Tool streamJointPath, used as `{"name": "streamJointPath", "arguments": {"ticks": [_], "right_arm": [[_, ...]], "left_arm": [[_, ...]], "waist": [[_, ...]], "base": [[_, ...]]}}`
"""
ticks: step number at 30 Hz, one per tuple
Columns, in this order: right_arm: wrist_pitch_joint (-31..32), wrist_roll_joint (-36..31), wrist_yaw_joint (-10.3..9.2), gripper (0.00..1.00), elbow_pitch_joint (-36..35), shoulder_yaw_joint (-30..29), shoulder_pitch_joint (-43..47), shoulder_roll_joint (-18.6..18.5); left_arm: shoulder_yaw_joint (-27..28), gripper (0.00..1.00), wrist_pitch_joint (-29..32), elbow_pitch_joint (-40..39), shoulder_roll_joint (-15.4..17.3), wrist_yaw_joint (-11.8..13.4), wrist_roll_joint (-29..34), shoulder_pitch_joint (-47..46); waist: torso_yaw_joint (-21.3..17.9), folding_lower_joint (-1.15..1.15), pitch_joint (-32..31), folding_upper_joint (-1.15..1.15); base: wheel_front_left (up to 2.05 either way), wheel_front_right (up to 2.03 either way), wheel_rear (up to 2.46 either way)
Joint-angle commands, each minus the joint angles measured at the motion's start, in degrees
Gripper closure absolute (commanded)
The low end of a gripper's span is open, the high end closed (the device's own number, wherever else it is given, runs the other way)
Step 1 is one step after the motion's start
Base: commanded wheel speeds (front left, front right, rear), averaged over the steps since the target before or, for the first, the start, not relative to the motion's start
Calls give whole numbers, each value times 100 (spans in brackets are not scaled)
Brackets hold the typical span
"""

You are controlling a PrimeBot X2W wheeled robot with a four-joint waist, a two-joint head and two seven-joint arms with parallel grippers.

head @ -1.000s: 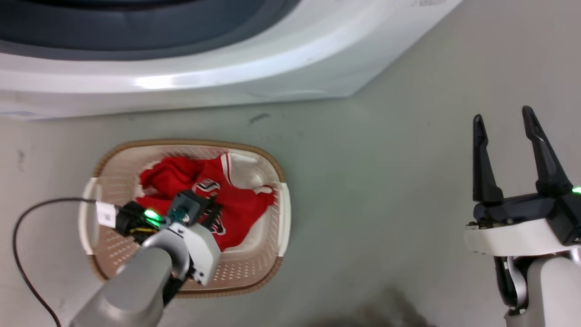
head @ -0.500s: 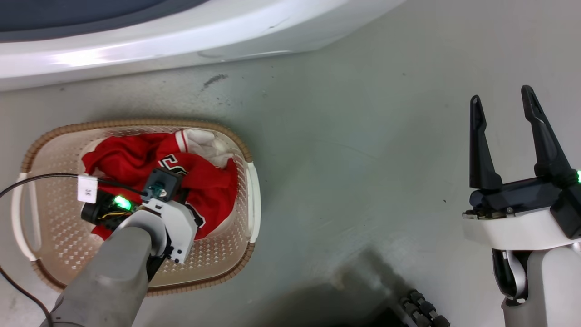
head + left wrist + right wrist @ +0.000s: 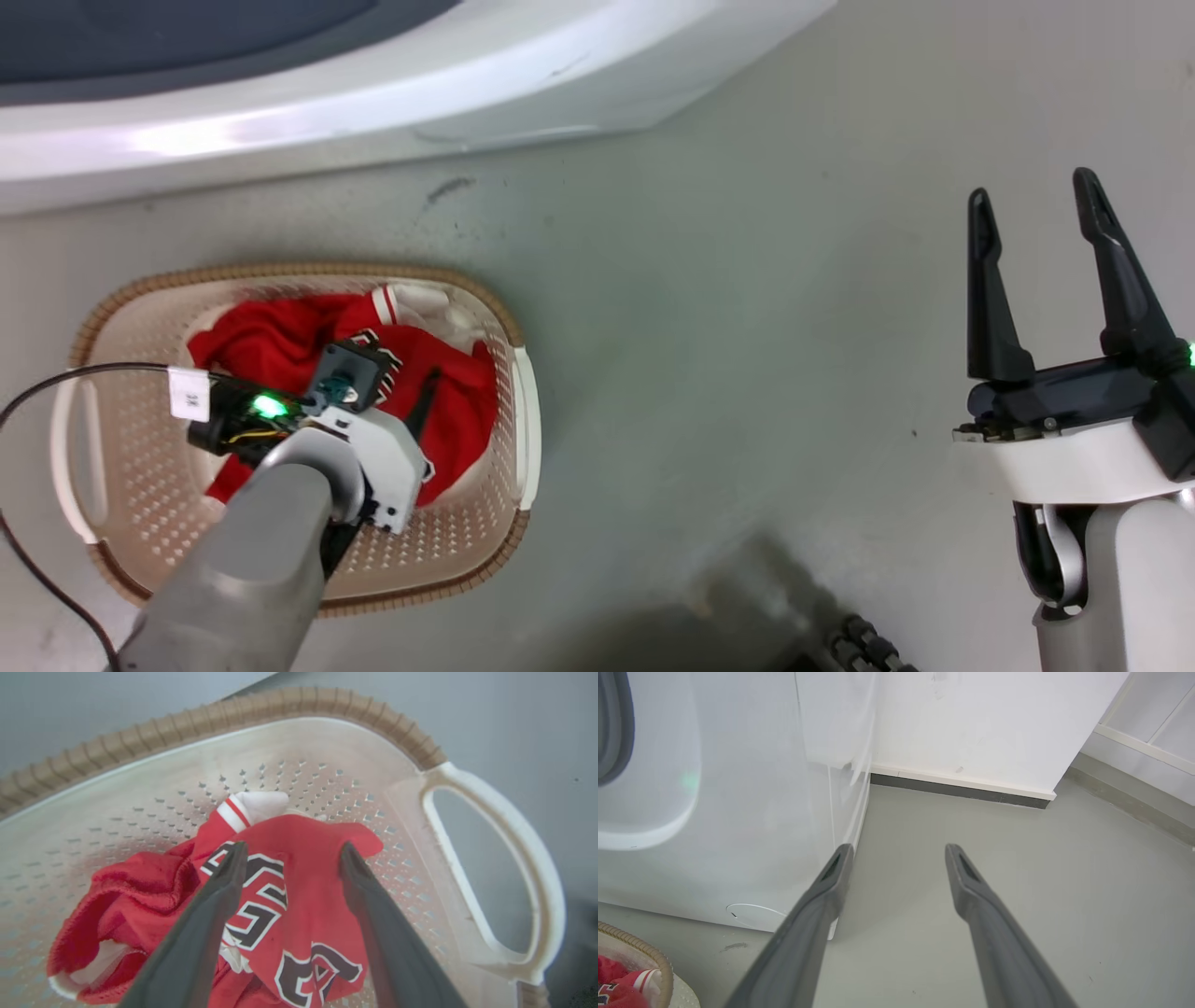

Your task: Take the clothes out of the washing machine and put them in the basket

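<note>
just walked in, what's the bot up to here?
The left tool hangs open over the bright red fabric clothes, gripping nothing. The clothes lie inside the oval cream plastic basket with a brown rim, which sits on the grey floor in front of the large white washing machine. The right tool is open and empty, held off to the side above the floor.

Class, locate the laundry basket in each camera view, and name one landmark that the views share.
Head view: basket lower left, before the washing machine.
Left wrist view: basket wall spans the top and right.
Right wrist view: its rim, bottom left corner.
Shared landmark: the red clothes inside it.
</note>
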Motion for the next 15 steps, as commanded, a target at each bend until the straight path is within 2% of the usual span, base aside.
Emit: {"name": "streamJointPath", "arguments": {"ticks": [1,5,15], "right_arm": [[-11,-58,-6,0,26,-44,-82,4],[-10,-114,-6,0,125,-184,84,3],[-10,-322,-6,0,346,-424,514,3]], "left_arm": [[80,0,-13,-163,-8,11,38,118],[387,0,-14,-792,-144,-35,69,409],[1449,0,-14,-2560,-174,-53,473,1231]], "waist": [[71,-1,-324,0],[233,-1,-845,0],[635,-1,-2135,0]], "base": [[0,0,0],[0,0,0],[0,0,0]]}}
